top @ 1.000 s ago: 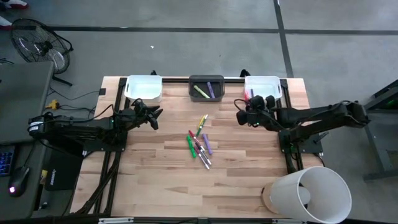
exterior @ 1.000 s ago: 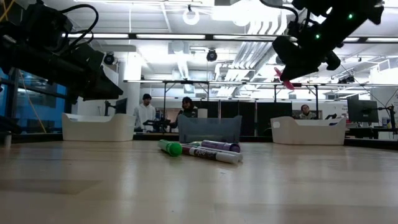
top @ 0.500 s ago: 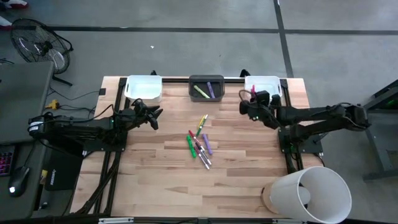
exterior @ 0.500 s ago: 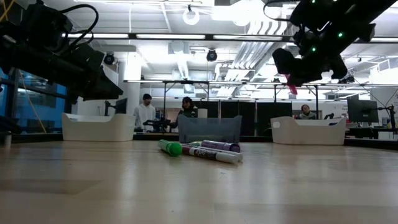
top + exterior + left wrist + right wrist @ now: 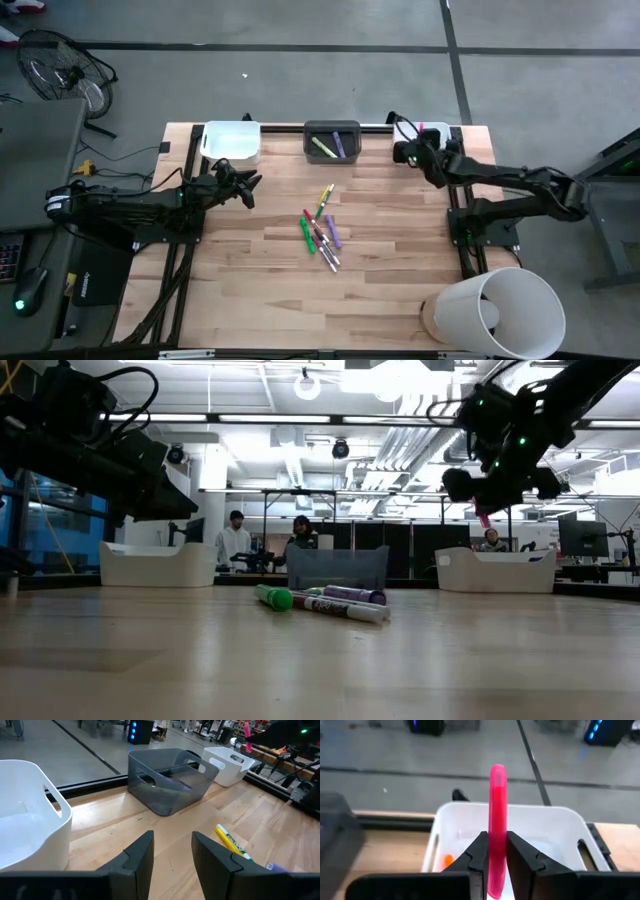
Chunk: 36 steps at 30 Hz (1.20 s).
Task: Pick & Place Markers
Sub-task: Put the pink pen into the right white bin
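My right gripper (image 5: 496,847) is shut on a pink marker (image 5: 497,810) and hangs over the white bin (image 5: 560,832) at the table's far right corner; the low view shows it (image 5: 492,488) well above the table. Several markers (image 5: 320,228) in green, purple, yellow and red lie flat on the wood at the table's middle, also seen in the low view (image 5: 322,601). My left gripper (image 5: 250,186) waits open beside the left white bin (image 5: 232,142), nothing between its fingers (image 5: 140,855). My right gripper pinches the pink marker's barrel (image 5: 497,837) between its two fingers, below the middle of its length. The fingers lie across the marker and slant down from the table's near right. The marker is lifted clear above the bin, its longer part sticking up past the fingers.
A grey bin (image 5: 332,140) with a green and a purple marker stands at the far middle. An orange thing (image 5: 448,860) lies in the right white bin. A white cylinder (image 5: 495,310) lies off the near right corner. People stand in the room behind the table.
My right gripper has swung toward the table's far right corner, from over the wood to over the right white bin, turning as it went. The pink marker has stayed in its shut fingers, clear of the table.
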Available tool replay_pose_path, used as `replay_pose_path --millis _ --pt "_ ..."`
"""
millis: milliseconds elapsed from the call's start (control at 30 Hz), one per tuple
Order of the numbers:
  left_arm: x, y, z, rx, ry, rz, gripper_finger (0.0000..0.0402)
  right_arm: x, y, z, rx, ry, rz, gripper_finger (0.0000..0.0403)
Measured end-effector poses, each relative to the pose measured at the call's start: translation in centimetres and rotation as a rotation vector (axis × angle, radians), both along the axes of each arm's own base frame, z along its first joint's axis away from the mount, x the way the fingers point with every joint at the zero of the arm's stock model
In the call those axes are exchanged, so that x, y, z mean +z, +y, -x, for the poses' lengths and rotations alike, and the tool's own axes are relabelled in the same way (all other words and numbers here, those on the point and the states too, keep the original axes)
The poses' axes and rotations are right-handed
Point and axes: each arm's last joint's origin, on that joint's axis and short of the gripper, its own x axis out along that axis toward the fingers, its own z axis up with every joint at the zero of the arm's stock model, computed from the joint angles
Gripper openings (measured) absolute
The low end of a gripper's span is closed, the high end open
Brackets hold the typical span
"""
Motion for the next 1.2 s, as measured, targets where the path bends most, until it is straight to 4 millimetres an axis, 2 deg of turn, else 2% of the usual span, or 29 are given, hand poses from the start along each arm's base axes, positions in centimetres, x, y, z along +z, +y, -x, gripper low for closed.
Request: replay_pose_path --millis 233,533,733,1033,1200 --pt "0.0 0.0 0.0 0.000 0.000 0.000 0.0131 -1.7 -3.0 0.5 -0.002 0.040 -0.091 0.0052" --pt "0.0 0.0 0.0 0.000 0.000 0.000 0.0131 -4.5 -5.7 0.9 0.051 0.027 -0.249 0.0043" --pt "0.0 0.0 0.0 0.000 -0.001 0.000 0.0131 -6.1 -6.4 0.9 0.076 0.030 -0.328 0.0054" --pt "0.0 0.0 0.0 0.000 0.000 0.000 0.0131 -6.0 -6.5 0.7 0.109 0.027 -0.339 0.0047" --pt "0.0 0.0 0.0 0.000 0.000 0.000 0.0131 -6.0 -6.5 0.7 0.107 0.023 -0.340 0.0066"
